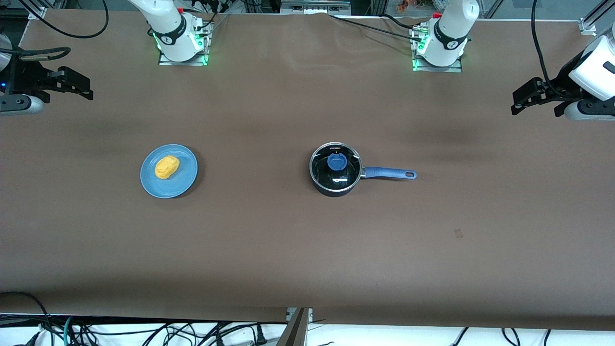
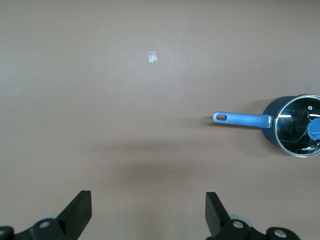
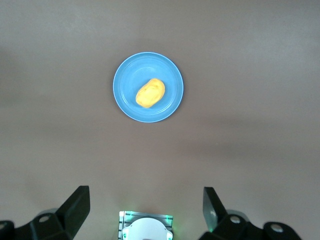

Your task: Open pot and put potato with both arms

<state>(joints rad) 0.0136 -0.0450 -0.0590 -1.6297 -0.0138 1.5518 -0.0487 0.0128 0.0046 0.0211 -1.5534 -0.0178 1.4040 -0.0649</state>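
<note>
While the potato (image 1: 166, 167) lies on the blue plate (image 1: 185, 185) and the lidded pot (image 1: 335, 169) sits mid-table, both well apart from either pincer, the left gripper (image 1: 522, 100) and right gripper (image 1: 79, 86) hang wide open and empty over the table's ends.

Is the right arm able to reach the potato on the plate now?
Probably yes. The right gripper is open above the table, and the potato lies uncovered on the plate with nothing between them.

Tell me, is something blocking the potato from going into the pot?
Yes, the glass lid sits shut on the pot. The potato lies on the blue plate; bare table lies between them. Both claws wait open, far apart.
</note>
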